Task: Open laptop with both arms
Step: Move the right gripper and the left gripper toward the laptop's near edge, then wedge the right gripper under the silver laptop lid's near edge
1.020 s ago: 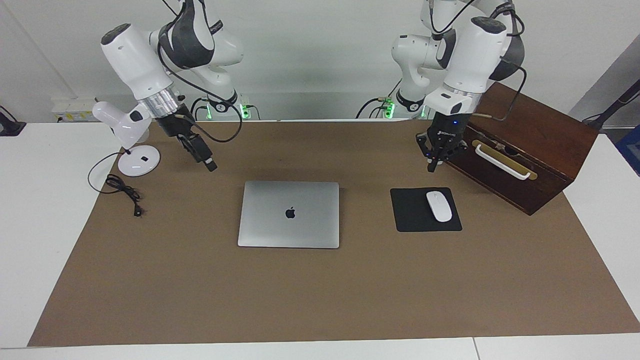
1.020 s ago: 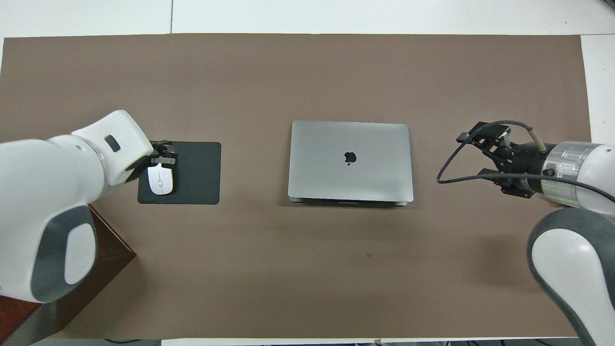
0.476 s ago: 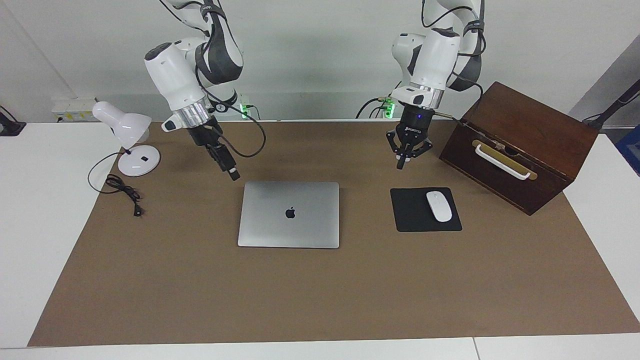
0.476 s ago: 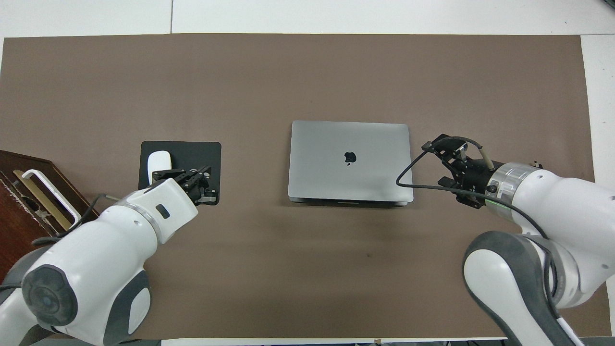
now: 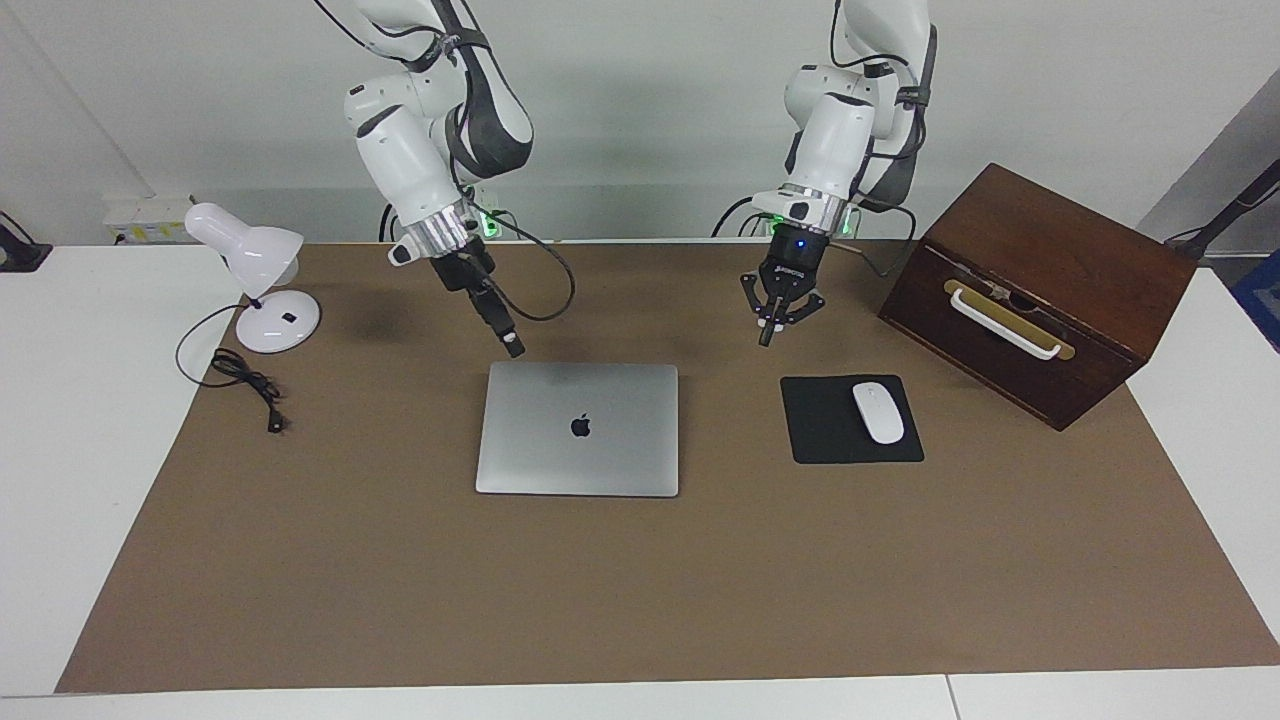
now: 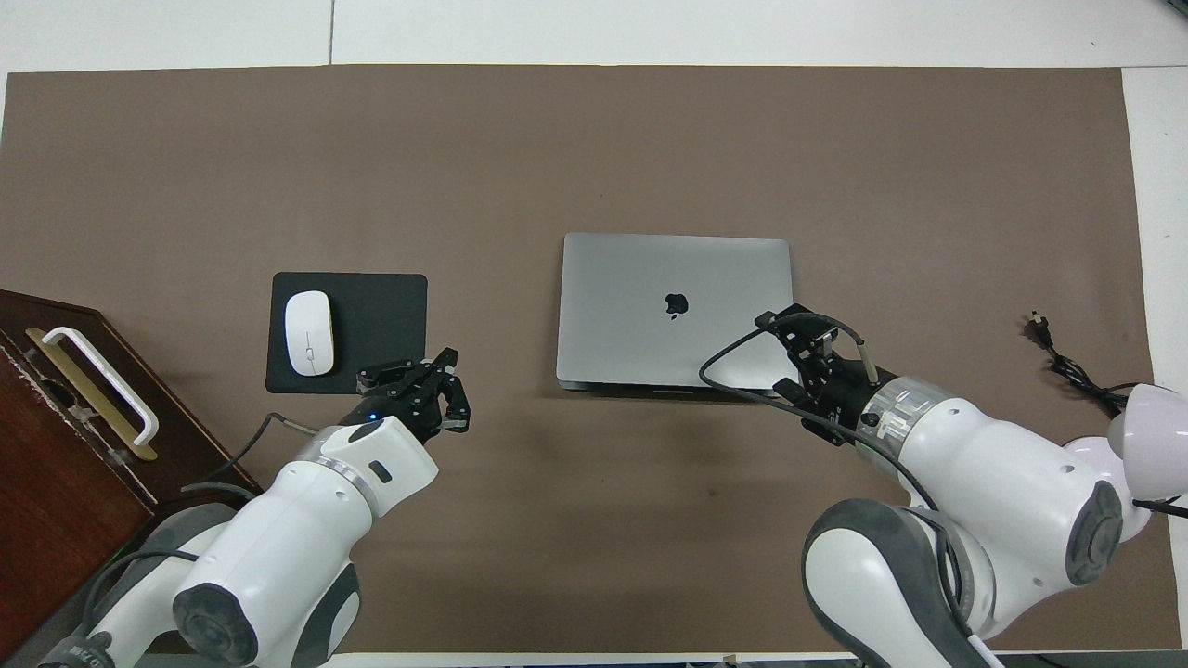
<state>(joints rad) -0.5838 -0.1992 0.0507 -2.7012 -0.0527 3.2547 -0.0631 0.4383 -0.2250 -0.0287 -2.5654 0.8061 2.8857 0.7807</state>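
Brown-papered counter [image 5: 400, 600]: thin silver-grey metal laptop [image 5: 578, 428] lies closed, mid-counter.
Its robot-side edge runs arm to arm; right tool [image 5: 513, 348], fingers unreadable, hovers over one corner, nearer than the fingers-together left tool [image 5: 766, 338] beside the black mouse pad [image 5: 830, 440].

The laptop [image 5: 577, 428] is silver-grey with a dark logo. A white mouse [image 5: 877, 412] lies on a black pad [image 5: 825, 425]. Brown paper [image 5: 640, 590] covers the white desk [image 5: 60, 420].

A white table [image 5: 60, 450] is standing against a pale wall [image 5: 640, 100], a brown mat [image 5: 640, 580] lying over most of it. A white power strip [image 5: 145, 218] is sitting along the wall's foot.
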